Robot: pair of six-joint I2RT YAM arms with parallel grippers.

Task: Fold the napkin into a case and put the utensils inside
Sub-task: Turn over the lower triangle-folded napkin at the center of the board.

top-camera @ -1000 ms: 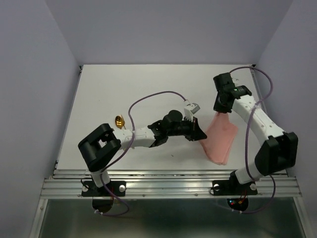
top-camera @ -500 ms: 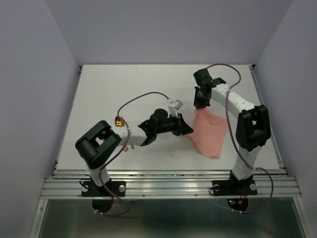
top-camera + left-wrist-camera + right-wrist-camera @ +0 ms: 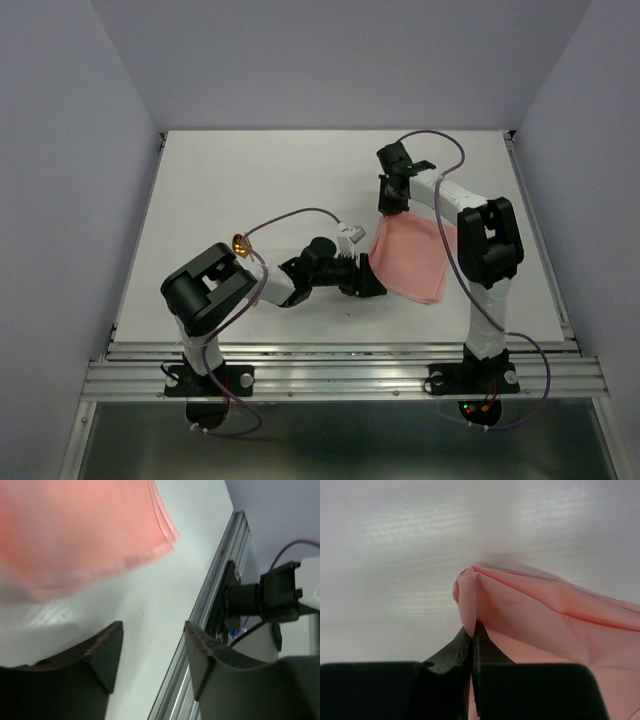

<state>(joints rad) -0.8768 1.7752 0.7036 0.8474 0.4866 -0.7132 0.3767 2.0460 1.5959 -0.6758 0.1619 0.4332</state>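
My R gripper [image 3: 471, 630] pinches a corner of the napkin [image 3: 535, 615], jaws pressed together; L gripper [image 3: 152, 640] has jaws spread, napkin lying just ahead of them

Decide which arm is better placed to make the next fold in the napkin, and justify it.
Right, probably: the right end effector is shut on a corner of the napkin, while the left end effector is open and empty beside it.

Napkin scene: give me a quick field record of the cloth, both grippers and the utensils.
napkin: folded in layers, right of centre, far-left corner pinched up
right gripper: shut on that napkin corner
left gripper: open, empty, just off the napkin's near-left edge
utensil: one gold head visible at left, rest hidden
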